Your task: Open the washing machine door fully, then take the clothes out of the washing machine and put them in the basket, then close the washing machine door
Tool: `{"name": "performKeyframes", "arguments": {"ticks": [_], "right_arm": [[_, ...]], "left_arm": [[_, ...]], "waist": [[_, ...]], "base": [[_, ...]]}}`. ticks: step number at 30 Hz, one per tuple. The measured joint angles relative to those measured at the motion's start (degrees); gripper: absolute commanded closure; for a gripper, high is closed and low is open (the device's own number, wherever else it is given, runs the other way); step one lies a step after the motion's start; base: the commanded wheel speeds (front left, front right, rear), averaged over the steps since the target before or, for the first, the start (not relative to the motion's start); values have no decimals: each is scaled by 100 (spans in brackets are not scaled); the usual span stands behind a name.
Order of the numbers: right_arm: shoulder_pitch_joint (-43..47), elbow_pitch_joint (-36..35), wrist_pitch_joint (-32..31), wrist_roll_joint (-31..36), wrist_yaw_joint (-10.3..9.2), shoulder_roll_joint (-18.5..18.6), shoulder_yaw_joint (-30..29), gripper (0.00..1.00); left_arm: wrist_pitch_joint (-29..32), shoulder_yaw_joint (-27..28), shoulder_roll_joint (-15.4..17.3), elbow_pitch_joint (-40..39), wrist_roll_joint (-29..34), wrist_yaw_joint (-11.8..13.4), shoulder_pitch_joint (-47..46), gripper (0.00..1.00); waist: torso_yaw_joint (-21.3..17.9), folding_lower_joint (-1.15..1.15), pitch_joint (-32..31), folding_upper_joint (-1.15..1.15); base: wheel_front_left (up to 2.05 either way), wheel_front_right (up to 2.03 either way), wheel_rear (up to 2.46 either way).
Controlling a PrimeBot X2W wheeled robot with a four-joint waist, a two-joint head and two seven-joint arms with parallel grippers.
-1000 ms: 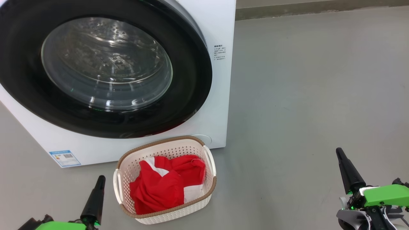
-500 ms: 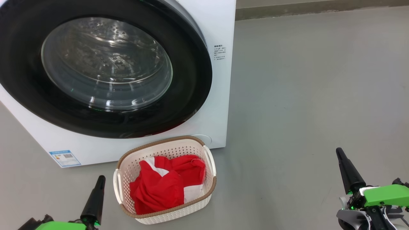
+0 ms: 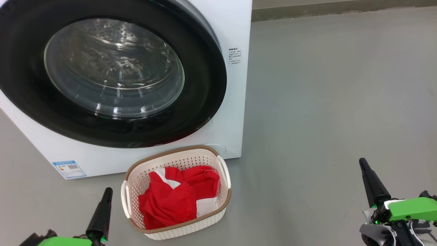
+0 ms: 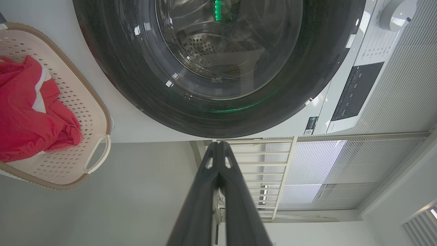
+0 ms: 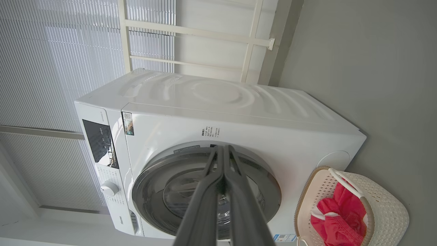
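Note:
The washing machine door [image 3: 112,71] lies shut against the white washing machine [image 3: 239,30], its glass showing a bare steel drum. In front of it on the floor stands the cream basket [image 3: 136,181] holding the red and white clothes [image 3: 174,198]. My left gripper [image 3: 108,191] is shut with nothing in it, low at the basket's left side, apart from it. Far to the right, over bare floor, my right gripper [image 3: 362,162] is shut and holds nothing. The left wrist view shows the door [image 4: 218,112], basket [image 4: 99,112] and clothes [image 4: 27,123]; the right wrist view shows the machine [image 5: 222,102], basket [image 5: 385,205] and clothes [image 5: 338,215].
Grey floor [image 3: 324,102] spreads to the right of the machine up to a low wall base [image 3: 341,12]. A control panel with a dial [image 4: 396,13] sits on the machine's front. Ribbed window blinds [image 5: 51,51] stand behind the machine.

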State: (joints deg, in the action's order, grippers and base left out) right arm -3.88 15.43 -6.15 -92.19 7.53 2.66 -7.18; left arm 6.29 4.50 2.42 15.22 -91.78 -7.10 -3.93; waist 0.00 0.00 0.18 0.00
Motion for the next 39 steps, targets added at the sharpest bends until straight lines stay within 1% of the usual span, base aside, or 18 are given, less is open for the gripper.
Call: {"name": "performKeyframes", "arguments": {"ticks": [39], "right_arm": [[0,0,0,0,0,-3,-4,100]], "left_arm": [[1,0,0,0,0,0,0,100]], "waist": [[0,0,0,0]], "base": [[0,0,0]]}}
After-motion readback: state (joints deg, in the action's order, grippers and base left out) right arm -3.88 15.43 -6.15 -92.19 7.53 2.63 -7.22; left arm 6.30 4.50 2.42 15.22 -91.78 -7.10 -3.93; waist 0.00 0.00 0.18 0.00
